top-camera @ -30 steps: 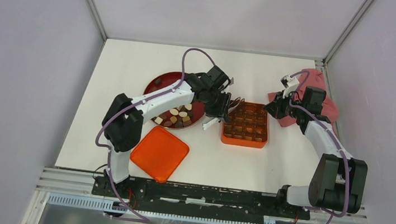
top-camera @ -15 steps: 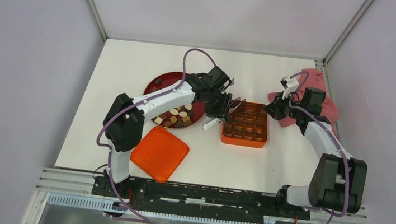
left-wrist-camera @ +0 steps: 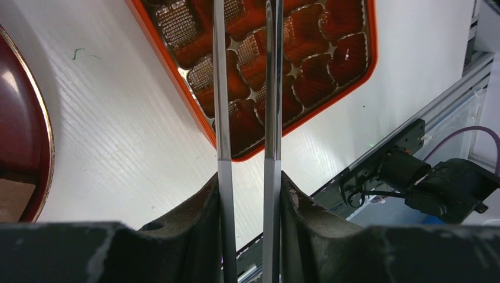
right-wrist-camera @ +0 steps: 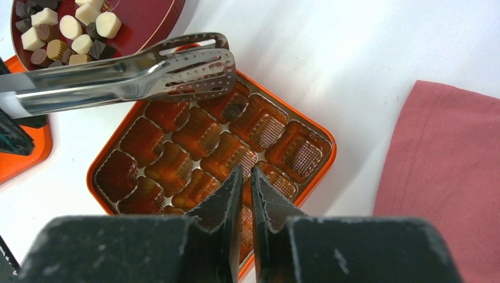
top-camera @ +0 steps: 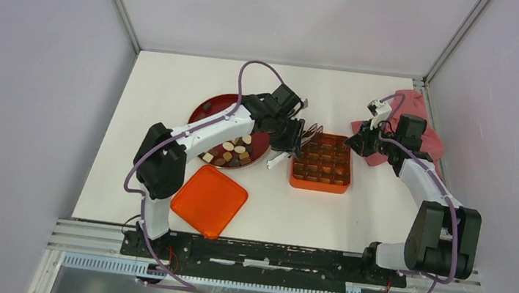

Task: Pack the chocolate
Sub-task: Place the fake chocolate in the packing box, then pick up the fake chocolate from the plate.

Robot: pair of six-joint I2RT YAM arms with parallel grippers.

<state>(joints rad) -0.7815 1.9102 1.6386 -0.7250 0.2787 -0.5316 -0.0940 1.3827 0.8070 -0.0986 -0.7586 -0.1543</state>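
White tabletop (top-camera: 352, 216), grey walls round it. L gripper (left-wrist-camera: 246, 194) is clamped on the metal tongs (right-wrist-camera: 135, 73), tips hovering over the far-left corner of the orange box (right-wrist-camera: 330, 154). One dark piece (right-wrist-camera: 234, 110) sits right under the tips; can't tell if it's pinched or already seated. R gripper (right-wrist-camera: 246, 177) is pinched near-closed on nothing, just above the box's right side.

To do it well, I'd centre the tips over one cell, go low before easing the squeeze, and lift straight up w/o nudging the box.

Count:
- 1 red plate (top-camera: 221, 101), left of the box.
- Approx 20 of the chocolate (right-wrist-camera: 76, 35) on the plate.
- Box looks 4x4, nearly all cells bare.
- 1 orange lid (top-camera: 210, 200).
- 1 pink cloth (right-wrist-camera: 448, 177).
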